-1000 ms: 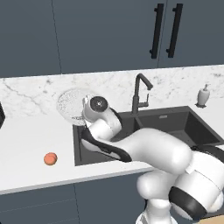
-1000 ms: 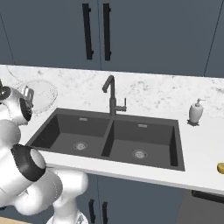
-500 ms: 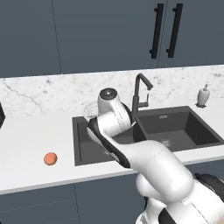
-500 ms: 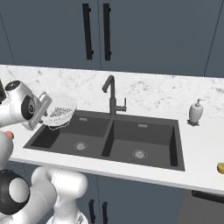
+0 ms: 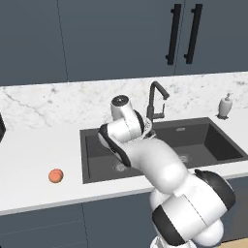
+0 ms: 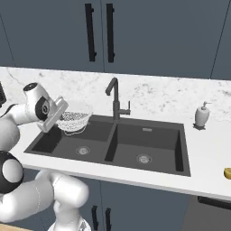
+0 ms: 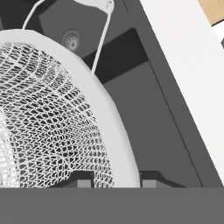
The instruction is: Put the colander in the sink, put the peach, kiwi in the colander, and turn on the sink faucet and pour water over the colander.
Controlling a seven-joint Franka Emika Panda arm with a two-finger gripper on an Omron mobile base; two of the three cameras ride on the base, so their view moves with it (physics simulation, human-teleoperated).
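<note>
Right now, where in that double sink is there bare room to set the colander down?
Both basins of the sink lie bare around their drains. The colander hangs over the left basin's back part, held by the gripper. The right basin beyond the divider is wholly free. It is tight at the back near the sink faucet.

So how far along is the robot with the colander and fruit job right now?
Early on. Nothing is finished yet. In hand: the gripper is shut on the colander, holding it over the left basin of the sink, not yet set down. Left: the peach is on the counter, the kiwi sits near the counter's right edge, and no water runs from the faucet.
</note>
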